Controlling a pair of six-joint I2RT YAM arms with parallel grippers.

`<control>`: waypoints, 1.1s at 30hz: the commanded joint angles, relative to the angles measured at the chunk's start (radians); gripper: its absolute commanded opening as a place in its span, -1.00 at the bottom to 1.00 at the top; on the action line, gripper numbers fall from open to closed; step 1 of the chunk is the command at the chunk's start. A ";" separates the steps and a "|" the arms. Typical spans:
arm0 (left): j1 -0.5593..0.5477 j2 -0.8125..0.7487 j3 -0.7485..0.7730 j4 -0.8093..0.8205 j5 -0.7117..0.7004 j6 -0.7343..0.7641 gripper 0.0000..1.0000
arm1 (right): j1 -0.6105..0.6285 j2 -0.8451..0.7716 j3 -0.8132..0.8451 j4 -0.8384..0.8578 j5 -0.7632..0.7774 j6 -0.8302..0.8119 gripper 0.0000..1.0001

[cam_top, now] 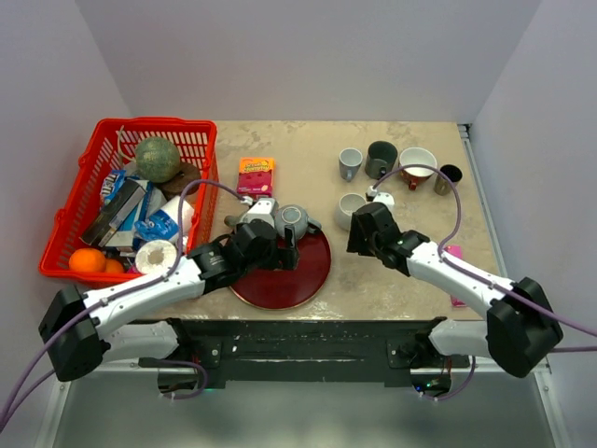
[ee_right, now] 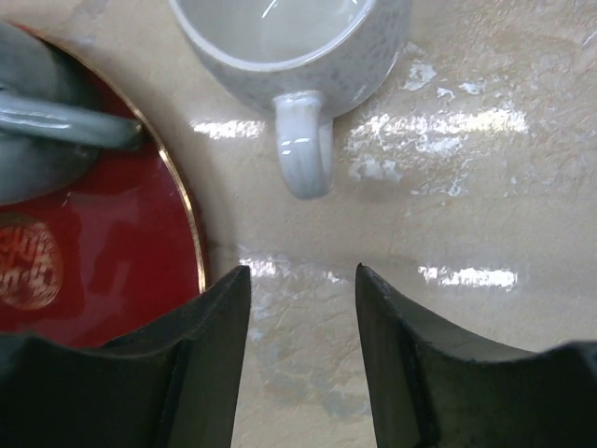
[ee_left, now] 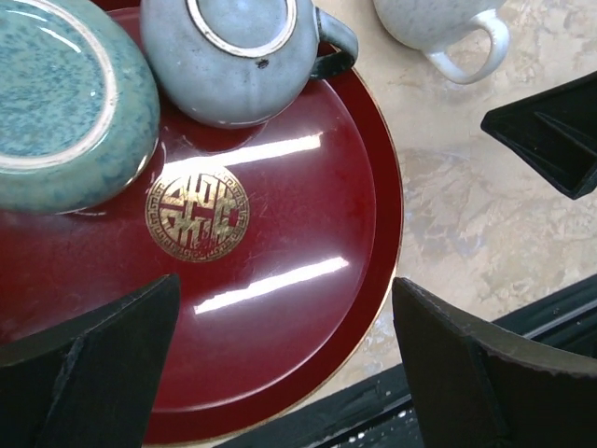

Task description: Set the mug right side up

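While both grippers hover with fingers apart, the white mug (cam_top: 351, 209) stands mouth-up on the table (cam_top: 298, 149).
Mug at two o'clock of the red plate (cam_top: 312, 271), handle toward the empty right gripper (ee_right: 301, 275); left gripper (ee_left: 284, 285) over plate.

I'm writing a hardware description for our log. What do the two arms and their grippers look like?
Both arms have white link casings with black joints: left arm, right arm. A purple cable loops along each. The left gripper and right gripper carry matte black, wedge-shaped fingers.
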 commanded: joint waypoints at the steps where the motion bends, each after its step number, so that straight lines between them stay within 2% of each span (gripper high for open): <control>1: 0.005 0.074 0.040 0.126 -0.020 -0.039 0.98 | -0.046 0.076 0.032 0.114 0.031 -0.015 -0.10; 4: 0.005 0.138 0.080 0.168 -0.029 -0.059 0.98 | -0.066 0.132 0.036 0.180 0.020 -0.034 -0.20; 10: 0.005 0.282 0.163 0.215 -0.052 -0.082 0.98 | -0.116 0.233 0.089 0.251 -0.004 -0.080 -0.25; 17: 0.015 0.448 0.314 0.188 -0.095 -0.119 0.98 | -0.150 0.294 0.140 0.296 -0.056 -0.106 -0.32; 20: 0.029 0.508 0.388 0.128 -0.130 -0.168 0.98 | -0.150 0.229 0.118 0.277 -0.084 -0.094 -0.21; 21: 0.032 0.531 0.405 0.107 -0.142 -0.212 0.98 | -0.150 0.201 0.085 0.276 -0.093 -0.083 -0.06; 25: 0.035 0.589 0.520 -0.060 -0.201 -0.347 0.98 | -0.150 0.046 0.011 0.211 -0.089 -0.031 0.35; 28: 0.035 0.629 0.581 -0.177 -0.230 -0.487 0.95 | -0.149 -0.061 -0.029 0.136 -0.073 0.020 0.46; 33: 0.034 0.663 0.629 -0.243 -0.215 -0.683 0.89 | -0.150 -0.175 -0.063 0.034 -0.066 0.080 0.48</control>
